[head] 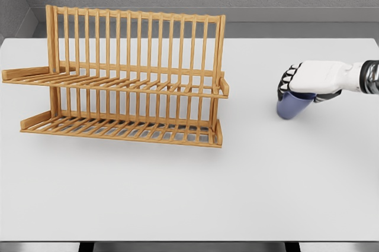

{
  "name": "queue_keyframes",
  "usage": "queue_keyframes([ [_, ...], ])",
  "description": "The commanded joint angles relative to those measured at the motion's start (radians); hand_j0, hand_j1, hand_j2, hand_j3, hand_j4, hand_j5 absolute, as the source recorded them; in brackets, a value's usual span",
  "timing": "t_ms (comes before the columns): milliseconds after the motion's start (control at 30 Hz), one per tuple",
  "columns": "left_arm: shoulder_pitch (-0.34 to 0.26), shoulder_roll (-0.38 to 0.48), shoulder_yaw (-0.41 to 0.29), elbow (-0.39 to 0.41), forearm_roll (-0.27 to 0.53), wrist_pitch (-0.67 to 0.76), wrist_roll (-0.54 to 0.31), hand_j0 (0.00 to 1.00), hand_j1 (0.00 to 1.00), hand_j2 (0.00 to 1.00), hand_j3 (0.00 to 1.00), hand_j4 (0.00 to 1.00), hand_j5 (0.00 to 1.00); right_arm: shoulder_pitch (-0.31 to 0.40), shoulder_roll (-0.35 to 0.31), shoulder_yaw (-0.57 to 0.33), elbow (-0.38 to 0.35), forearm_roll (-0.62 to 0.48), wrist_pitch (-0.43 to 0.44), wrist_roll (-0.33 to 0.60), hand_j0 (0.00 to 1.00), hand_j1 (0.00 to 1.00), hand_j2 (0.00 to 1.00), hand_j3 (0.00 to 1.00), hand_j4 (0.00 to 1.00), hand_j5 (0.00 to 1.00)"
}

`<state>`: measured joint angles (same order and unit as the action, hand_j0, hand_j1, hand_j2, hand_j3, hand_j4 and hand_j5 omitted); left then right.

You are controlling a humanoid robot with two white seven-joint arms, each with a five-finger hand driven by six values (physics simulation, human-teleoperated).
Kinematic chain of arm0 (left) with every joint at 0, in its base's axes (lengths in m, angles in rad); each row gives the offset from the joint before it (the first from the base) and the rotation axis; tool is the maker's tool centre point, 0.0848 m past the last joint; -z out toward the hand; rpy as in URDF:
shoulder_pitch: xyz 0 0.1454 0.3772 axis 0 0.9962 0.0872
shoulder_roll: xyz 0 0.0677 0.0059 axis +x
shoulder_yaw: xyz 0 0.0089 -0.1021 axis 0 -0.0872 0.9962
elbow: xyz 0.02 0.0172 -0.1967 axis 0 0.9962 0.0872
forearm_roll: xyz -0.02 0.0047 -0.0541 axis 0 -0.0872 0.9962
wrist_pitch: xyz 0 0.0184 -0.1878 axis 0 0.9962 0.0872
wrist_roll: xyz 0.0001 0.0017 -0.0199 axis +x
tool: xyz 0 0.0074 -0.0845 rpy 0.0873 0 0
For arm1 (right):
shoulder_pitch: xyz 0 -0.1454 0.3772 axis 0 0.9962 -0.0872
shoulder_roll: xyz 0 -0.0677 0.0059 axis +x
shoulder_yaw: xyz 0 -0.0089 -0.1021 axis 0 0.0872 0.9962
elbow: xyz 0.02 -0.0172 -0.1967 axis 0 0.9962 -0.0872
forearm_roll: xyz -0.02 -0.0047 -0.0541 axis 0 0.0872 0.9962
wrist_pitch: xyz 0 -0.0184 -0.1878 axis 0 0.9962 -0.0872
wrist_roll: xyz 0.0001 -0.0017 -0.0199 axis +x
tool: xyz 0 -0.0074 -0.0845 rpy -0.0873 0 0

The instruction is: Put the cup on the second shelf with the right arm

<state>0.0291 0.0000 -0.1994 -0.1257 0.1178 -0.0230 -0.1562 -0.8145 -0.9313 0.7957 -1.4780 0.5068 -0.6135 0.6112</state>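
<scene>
Currently I am seeing the right hand [309, 80] wrapping its fingers [288, 80] around the upper part of the blue cup [291, 105], clamping it from above. Cup and hand are sitting over the white table [249, 187], well to the right of the wooden two-tier rack [124, 80]. Both of its slatted shelves are showing nothing on them.
</scene>
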Motion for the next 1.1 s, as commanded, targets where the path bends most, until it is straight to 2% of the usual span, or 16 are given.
queue_keyframes([
  [0, 0.0, 0.0, 0.0, 0.0, 0.0, 0.0, 0.0, 1.0, 1.0, 1.0, 1.0, 1.0, 1.0, 0.0, -0.001, -0.007, -0.001, -0.005, 0.003, 0.0, 0.64, 0.64, 0.64, 0.64, 0.64, 0.64],
  [167, 0.0, 0.0, 0.0, 0.0, 0.0, 0.0, 0.0, 1.0, 1.0, 1.0, 1.0, 1.0, 1.0, -0.014, -0.001, -0.01, -0.002, -0.005, 0.003, 0.0, 0.62, 0.62, 0.62, 0.62, 0.62, 0.62],
  [633, 0.0, 0.0, 0.0, 0.0, 0.0, 0.0, 0.0, 1.0, 1.0, 1.0, 1.0, 1.0, 1.0, -0.021, -0.006, -0.131, -0.034, -0.007, 0.003, 0.0, 0.62, 0.62, 0.62, 0.62, 0.62, 0.62],
  [700, 0.0, 0.0, 0.0, 0.0, 0.0, 0.0, 0.0, 1.0, 1.0, 1.0, 1.0, 1.0, 1.0, -0.038, -0.006, -0.139, -0.057, -0.005, 0.003, 0.0, 0.62, 0.62, 0.62, 0.62, 0.62, 0.62],
  [900, 0.0, 0.0, 0.0, 0.0, 0.0, 0.0, 0.0, 1.0, 1.0, 1.0, 1.0, 1.0, 1.0, -0.087, 0.0, -0.141, -0.064, -0.007, 0.003, 0.0, 0.62, 0.62, 0.62, 0.62, 0.62, 0.62],
  [1067, 0.0, 0.0, 0.0, 0.0, 0.0, 0.0, 0.0, 1.0, 1.0, 1.0, 1.0, 1.0, 1.0, -0.106, 0.011, -0.141, -0.113, -0.008, 0.003, 0.0, 0.62, 0.62, 0.62, 0.62, 0.62, 0.62],
])
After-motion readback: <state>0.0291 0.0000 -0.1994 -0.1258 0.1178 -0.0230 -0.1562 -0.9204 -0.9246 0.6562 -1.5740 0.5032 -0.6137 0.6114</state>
